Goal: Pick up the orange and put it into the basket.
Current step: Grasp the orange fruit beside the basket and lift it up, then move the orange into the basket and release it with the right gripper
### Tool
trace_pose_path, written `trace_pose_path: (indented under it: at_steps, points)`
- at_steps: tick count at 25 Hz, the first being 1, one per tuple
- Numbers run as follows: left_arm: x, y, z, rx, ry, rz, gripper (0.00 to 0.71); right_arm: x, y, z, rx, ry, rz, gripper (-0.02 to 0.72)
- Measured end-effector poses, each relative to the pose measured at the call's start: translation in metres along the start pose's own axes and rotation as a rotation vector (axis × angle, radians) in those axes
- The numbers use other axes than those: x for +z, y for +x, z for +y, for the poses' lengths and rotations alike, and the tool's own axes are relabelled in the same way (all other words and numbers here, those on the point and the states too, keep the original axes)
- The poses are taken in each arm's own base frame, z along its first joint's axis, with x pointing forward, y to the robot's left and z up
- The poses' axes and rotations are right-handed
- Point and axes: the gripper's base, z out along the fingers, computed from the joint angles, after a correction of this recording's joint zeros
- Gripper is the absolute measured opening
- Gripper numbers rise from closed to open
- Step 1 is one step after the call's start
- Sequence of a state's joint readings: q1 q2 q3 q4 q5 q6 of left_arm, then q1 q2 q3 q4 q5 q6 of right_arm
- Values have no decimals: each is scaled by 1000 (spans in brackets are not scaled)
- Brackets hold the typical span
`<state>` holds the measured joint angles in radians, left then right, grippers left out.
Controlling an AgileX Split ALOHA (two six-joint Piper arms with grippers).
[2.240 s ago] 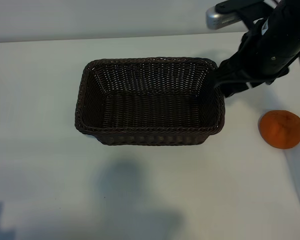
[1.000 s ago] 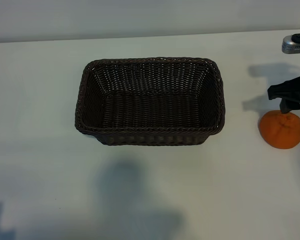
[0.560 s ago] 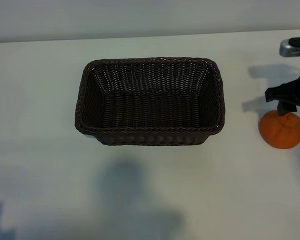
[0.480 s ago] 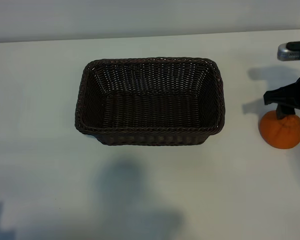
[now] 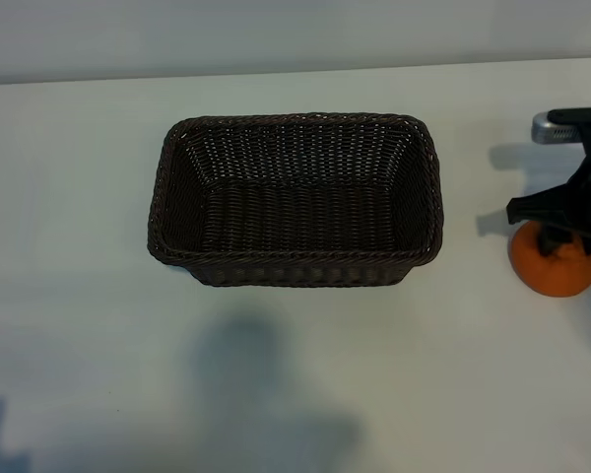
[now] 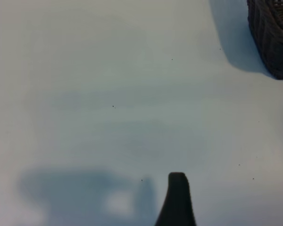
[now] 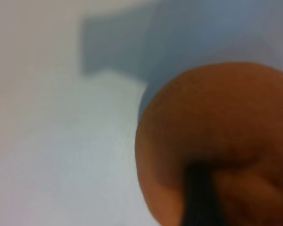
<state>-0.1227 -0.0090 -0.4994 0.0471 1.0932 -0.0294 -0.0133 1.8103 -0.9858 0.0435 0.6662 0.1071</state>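
The orange (image 5: 558,273) rests on the white table at the far right, well apart from the dark brown woven basket (image 5: 294,264) in the middle. My right gripper (image 5: 563,235) has come down over the orange's top and is still closing on it. Only the fruit's lower half shows from outside. In the right wrist view the orange (image 7: 212,136) fills much of the right half of the frame, with one dark finger (image 7: 198,200) lying against its skin. One finger (image 6: 177,200) of my open left gripper hangs over bare table, and a corner of the basket (image 6: 273,37) shows farther off.
The white tabletop (image 5: 276,374) spreads around the basket, and its far edge meets a pale wall behind. Arm shadows fall on the near part of the table. The orange lies close to the right edge of the exterior view.
My right gripper has lowered onto the orange and its jaws have narrowed around it. The orange, the basket and the left arm have stayed in place.
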Motion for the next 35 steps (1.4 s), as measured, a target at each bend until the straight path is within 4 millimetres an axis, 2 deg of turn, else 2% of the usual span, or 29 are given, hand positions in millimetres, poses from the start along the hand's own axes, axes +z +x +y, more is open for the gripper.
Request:
trace_pose_path:
  at_steps: [3, 5, 11, 15, 19, 24, 27, 30, 35]
  points:
    - [0, 0, 0, 0, 0, 0, 593, 0, 0, 0, 4, -3, 8, 149]
    - [0, 0, 0, -1, 0, 0, 593, -1, 1, 0, 4, -3, 6, 90]
    - [0, 0, 0, -1, 0, 0, 593, -1, 2, 0, 4, -1, 21, 89]
    - [0, 0, 0, 0, 0, 0, 593, -13, -1, 2, 1, -12, 21, 89]
    - [0, 0, 0, 0, 0, 0, 593, -39, -7, 6, -14, -41, 19, 87]
    - [0, 0, 0, 0, 0, 0, 593, -87, -19, 10, -33, -65, -50, 87]
    - [0, 0, 0, 0, 0, 0, 593, -107, -26, 12, -39, -71, -75, 84]
    - [0, 0, 0, 0, 0, 0, 592, -116, -30, 13, -43, -74, -87, 84]
    - [0, 0, 0, 0, 0, 0, 592, -120, -33, 14, -40, -83, -96, 84]
